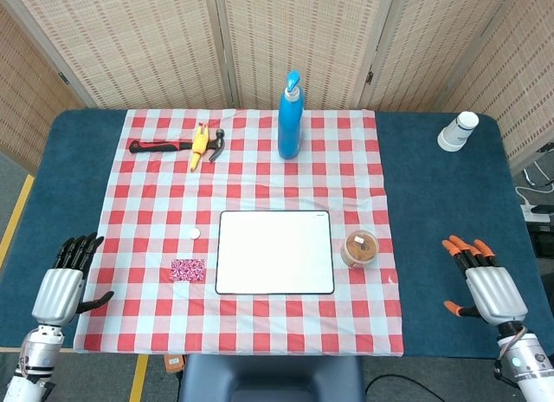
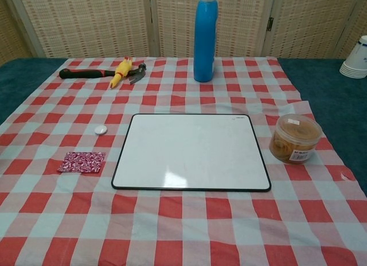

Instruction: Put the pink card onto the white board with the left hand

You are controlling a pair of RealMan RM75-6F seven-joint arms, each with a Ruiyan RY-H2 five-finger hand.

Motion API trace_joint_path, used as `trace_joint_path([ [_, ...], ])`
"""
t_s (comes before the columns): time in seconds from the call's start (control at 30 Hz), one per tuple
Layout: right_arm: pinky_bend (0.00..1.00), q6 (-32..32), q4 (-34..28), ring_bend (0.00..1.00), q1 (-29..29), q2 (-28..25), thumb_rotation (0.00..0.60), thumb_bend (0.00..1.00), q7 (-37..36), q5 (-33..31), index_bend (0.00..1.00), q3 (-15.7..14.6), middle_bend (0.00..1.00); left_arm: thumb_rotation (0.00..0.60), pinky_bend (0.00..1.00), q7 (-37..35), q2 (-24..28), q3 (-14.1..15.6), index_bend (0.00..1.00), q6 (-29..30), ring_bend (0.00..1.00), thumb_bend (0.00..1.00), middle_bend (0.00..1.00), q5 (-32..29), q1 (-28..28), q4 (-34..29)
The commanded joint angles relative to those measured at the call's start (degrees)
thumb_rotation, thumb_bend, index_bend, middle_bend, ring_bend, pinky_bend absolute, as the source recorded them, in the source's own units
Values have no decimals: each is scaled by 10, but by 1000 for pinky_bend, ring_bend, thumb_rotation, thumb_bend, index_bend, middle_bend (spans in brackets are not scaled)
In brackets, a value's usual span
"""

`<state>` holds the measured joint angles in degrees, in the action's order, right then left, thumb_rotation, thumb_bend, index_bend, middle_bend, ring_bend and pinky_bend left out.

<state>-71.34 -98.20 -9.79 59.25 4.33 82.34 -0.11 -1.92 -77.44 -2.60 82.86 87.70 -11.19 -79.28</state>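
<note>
A small pink patterned card (image 1: 188, 269) (image 2: 81, 161) lies flat on the checked cloth, just left of the white board (image 1: 275, 252) (image 2: 191, 151). The board, black-rimmed, lies bare in the middle of the cloth. My left hand (image 1: 65, 282) hovers at the table's near left edge over the blue surface, fingers spread, holding nothing, well left of the card. At the near right edge my right hand (image 1: 482, 282) hovers with fingers apart and nothing in it. Neither hand shows in the chest view.
A white button-like disc (image 1: 194, 233) lies just beyond the card. A lidded tub of snacks (image 1: 360, 248) stands right of the board. At the back are a blue bottle (image 1: 290, 116), a hammer (image 1: 173, 145) with a yellow toy (image 1: 199, 146), and stacked white cups (image 1: 457, 131).
</note>
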Motion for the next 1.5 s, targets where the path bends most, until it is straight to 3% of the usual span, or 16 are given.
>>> trace_joint_path([
  [0.03,0,0,0,0,0,0,600,70,0,0,0,0,0,600,13,1,-2,-1,0,1,0,156,0,1,-1,0],
  [0.57,0,0,-1,0,0,-2,600,70,-3,4,0,-2,0,600,32,27,7,-4,0,-2,0,156,0,4,-9,-26],
  [0.63,0,0,-1,0,0,-2,600,70,-3,4,0,-2,0,600,113,26,9,-7,0,4,26,156,0,7,-10,-35],
  [0.67,0,2,0,0,-1,-1,600,70,-2,4,0,-3,0,600,190,21,8,-11,0,12,101,156,17,12,-10,-44],
  [0.73,0,3,0,0,-1,0,600,70,-1,3,0,-3,0,600,519,9,4,-14,14,23,481,164,227,21,-12,-56],
  [0.8,0,3,-1,0,-1,0,600,70,1,4,0,-4,0,600,832,-4,6,-10,104,22,775,177,499,36,-17,-75],
  [0.83,0,2,-2,0,-1,0,600,70,1,6,0,-4,0,600,942,14,4,-10,181,23,868,182,615,41,-20,-81],
  [0.9,0,1,-2,0,-1,0,600,70,1,6,0,-4,0,600,997,57,0,-9,253,14,956,185,759,44,-25,-94],
  [0.97,0,2,-1,0,-1,0,600,70,1,6,0,-4,0,600,1000,104,2,-5,285,-18,997,187,897,32,-35,-129],
  [1.03,0,4,-1,0,-2,0,600,71,1,5,0,-4,0,600,1000,139,11,-1,297,-66,1000,189,972,6,-48,-165],
  [1.17,0,6,-1,0,-2,-2,600,70,-1,7,0,-5,0,600,1000,257,18,-15,304,-158,1000,190,1000,-93,-85,-223],
  [1.33,0,-1,-2,0,0,-8,600,70,-15,11,0,-5,0,600,1000,320,-42,-60,413,-132,1000,196,1000,-191,-95,-247],
  [1.5,0,-3,0,0,1,-14,600,70,-30,15,0,-4,0,600,1000,403,-64,-82,380,-119,1000,208,1000,-297,-112,-277],
])
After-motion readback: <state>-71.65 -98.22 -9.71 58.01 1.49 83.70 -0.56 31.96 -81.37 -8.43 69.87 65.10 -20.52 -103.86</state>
